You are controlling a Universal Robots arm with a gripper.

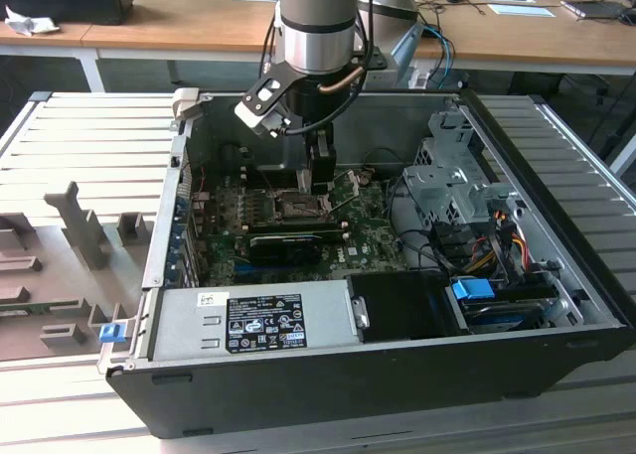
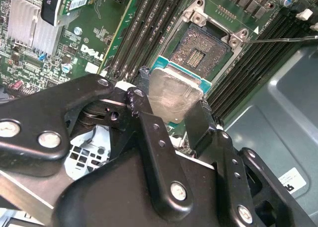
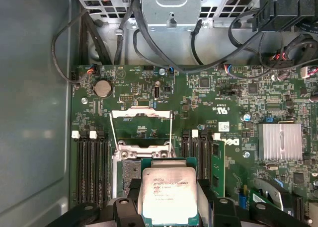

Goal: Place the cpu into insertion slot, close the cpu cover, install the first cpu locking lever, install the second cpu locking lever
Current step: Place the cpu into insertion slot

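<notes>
My gripper (image 2: 171, 108) is shut on the cpu (image 2: 175, 94), a flat square chip with a silver-grey top and green edge, gripped by two opposite sides. The chip hangs tilted just above one edge of the insertion slot (image 2: 203, 47), whose dark pin field lies bare. In the first wrist view the cpu (image 3: 169, 193) covers part of the slot (image 3: 128, 168). The cpu cover (image 3: 141, 111) stands swung open beyond it, with two thin locking levers (image 3: 113, 132) raised. In the exterior view the gripper (image 1: 310, 181) hangs inside the computer case over the slot (image 1: 298, 208).
Memory slots (image 3: 92, 167) flank the socket on both sides. A long black card (image 1: 288, 243) lies in front of it, with a silver heatsink (image 3: 279, 141) nearby. The power supply (image 1: 258, 320), drive cage (image 1: 447, 176) and cable bundles (image 1: 487, 240) crowd the case walls.
</notes>
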